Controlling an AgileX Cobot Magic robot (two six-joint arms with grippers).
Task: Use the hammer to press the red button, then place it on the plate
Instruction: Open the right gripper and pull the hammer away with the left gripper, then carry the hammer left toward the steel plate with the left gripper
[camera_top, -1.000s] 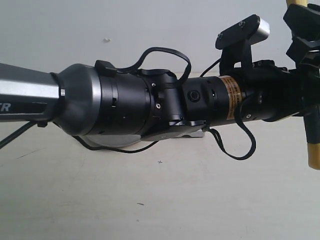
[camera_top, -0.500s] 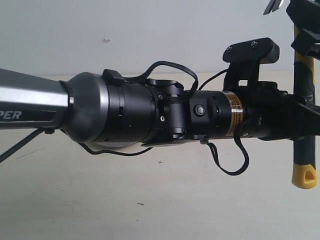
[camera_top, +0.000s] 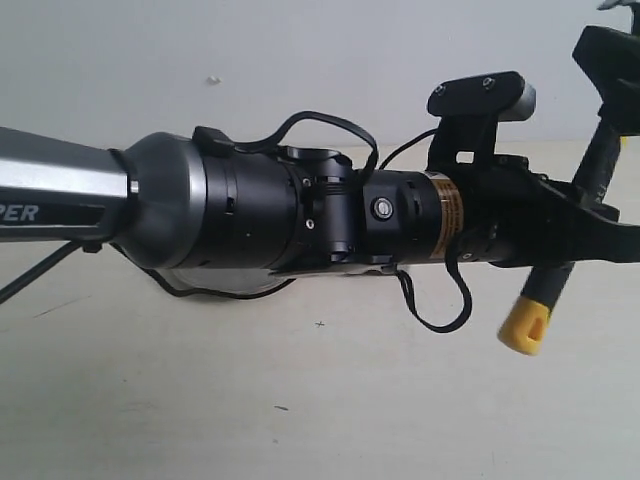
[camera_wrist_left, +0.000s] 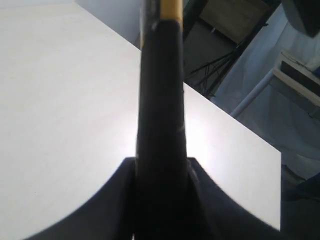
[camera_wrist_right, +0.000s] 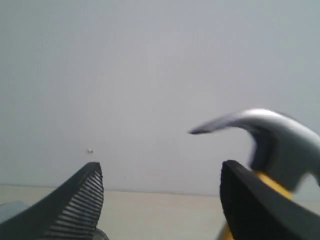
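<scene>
Swung from upright half a second ago, hammer (camera_top: 550, 285) now hangs tilted above the table (camera_top: 300, 400) at the right, yellow tip lowest. Plate (camera_top: 215, 284) shows only as a silver edge under the left arm (camera_top: 240, 215). Left gripper (camera_wrist_left: 160, 172) is clamped on the handle. Right gripper (camera_wrist_right: 160, 200) has its fingers apart, with the hammer head beyond one finger.

Desk (camera_top: 300, 400): pale beige top, matt. Two small dark marks on it, a cross-like speck (camera_top: 319, 323) and a short dash (camera_top: 282, 407) nearer the camera.
Wall (camera_top: 300, 60): plain grey-white, meets the desk along its far edge. One small fleck (camera_top: 212, 79) on the wall, also seen in the right wrist view.
Left wrist view, beyond the desk's edge: tangled dark cables (camera_wrist_left: 212, 70), a slanted white pole (camera_wrist_left: 255, 92), a brown board (camera_wrist_left: 232, 17).
</scene>
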